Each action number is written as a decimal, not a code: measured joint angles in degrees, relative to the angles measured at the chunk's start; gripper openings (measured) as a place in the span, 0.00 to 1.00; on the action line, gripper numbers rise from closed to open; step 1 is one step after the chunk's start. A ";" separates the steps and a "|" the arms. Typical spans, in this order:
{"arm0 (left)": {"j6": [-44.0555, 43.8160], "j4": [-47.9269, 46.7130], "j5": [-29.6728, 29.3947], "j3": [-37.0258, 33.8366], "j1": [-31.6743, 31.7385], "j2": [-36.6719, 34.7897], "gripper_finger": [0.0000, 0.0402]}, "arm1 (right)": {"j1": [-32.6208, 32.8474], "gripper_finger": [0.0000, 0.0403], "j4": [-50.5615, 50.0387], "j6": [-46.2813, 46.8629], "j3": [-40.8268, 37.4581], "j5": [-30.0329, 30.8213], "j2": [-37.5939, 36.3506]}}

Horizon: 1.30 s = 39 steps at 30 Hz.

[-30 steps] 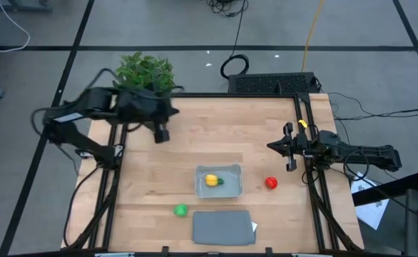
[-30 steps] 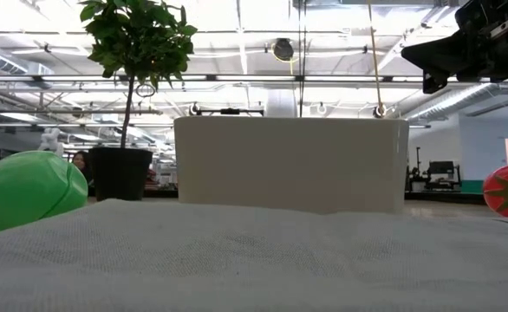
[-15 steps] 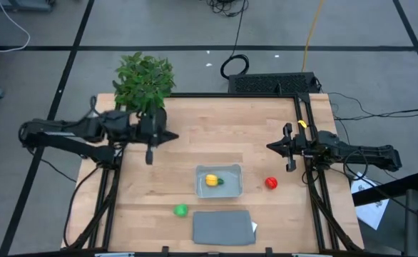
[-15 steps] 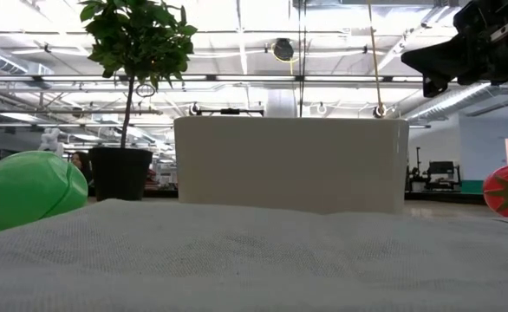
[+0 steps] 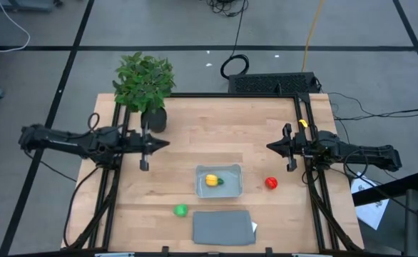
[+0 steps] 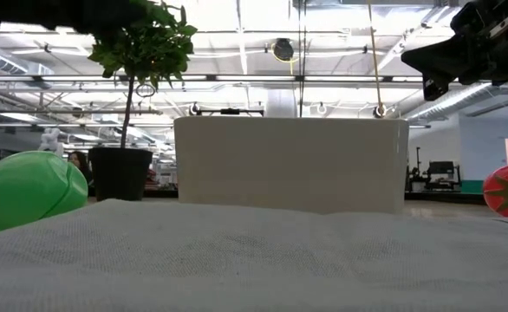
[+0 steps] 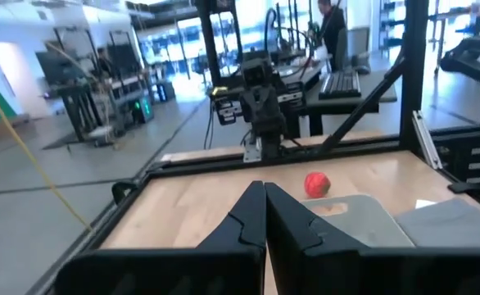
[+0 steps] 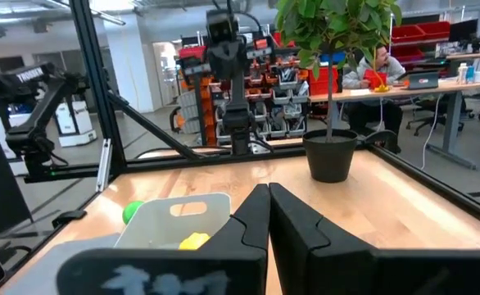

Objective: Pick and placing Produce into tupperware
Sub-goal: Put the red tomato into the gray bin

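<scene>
Across the frame's middle, the pale wooden worktop [image 5: 216, 135] is carrying the shallow grey-blue plastic tupperware [image 5: 220, 180], already holding the yellow green-tipped produce piece [image 5: 212, 180]. Left tool [image 5: 144, 151] and right tool [image 5: 289, 147] are both sitting clenched, grasping nothing. Round red [image 5: 271, 183] and green [image 5: 180, 210] pieces are lying outside; being round, either could roll away if nudged.

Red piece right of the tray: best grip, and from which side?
Come straight down on the red piece and close across its widest part. It's round, so no axis is better, and it sits apart from the tray with bare wood all around. The right gripper, shut and idle, is probably best placed.
</scene>
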 joint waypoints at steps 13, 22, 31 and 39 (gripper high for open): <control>-0.76 -0.74 4.96 -9.68 0.11 -5.04 0.00 | 0.00 0.00 1.97 0.84 0.00 0.00 0.01; -1.22 -0.61 4.59 -10.61 0.10 -5.02 0.01 | 0.00 0.00 6.15 -2.49 0.00 -0.46 0.36; 0.17 -0.50 4.55 -10.61 0.11 -4.99 0.05 | 0.02 0.00 7.01 -1.72 4.08 -1.95 6.67; 0.28 0.83 4.53 -10.61 0.11 -4.99 0.00 | 0.02 0.00 4.75 -2.12 11.36 -1.99 14.07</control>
